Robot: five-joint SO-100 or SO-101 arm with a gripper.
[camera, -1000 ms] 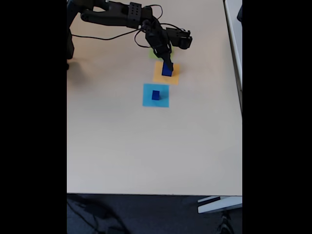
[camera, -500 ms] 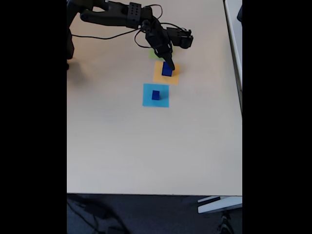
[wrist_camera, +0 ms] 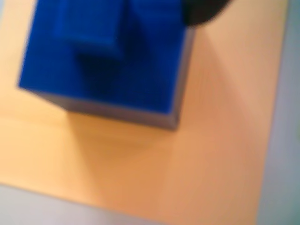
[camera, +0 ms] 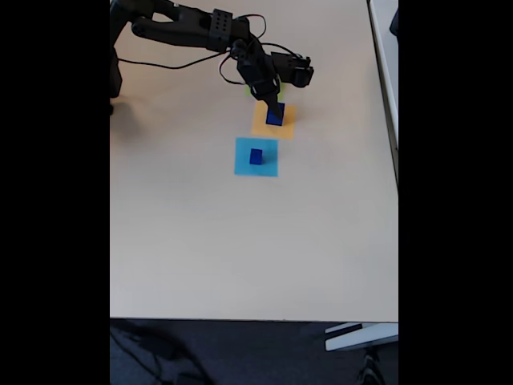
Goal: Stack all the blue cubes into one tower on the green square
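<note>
Near the far edge of the pale surface, a dark-blue cube sits on the orange square, with the black tool reaching down onto it from the arm, though I cannot tell whether its fingers are clenched or released. In the wrist view this cube is a solid, plain, matte blue block with a smaller blue cube on top, its edges turned slightly askew to the orange square, and no writing shows. Toward the surface's middle, another small blue cube stands on the light-blue square, while a sliver of the green square peeks out under the arm.
</note>
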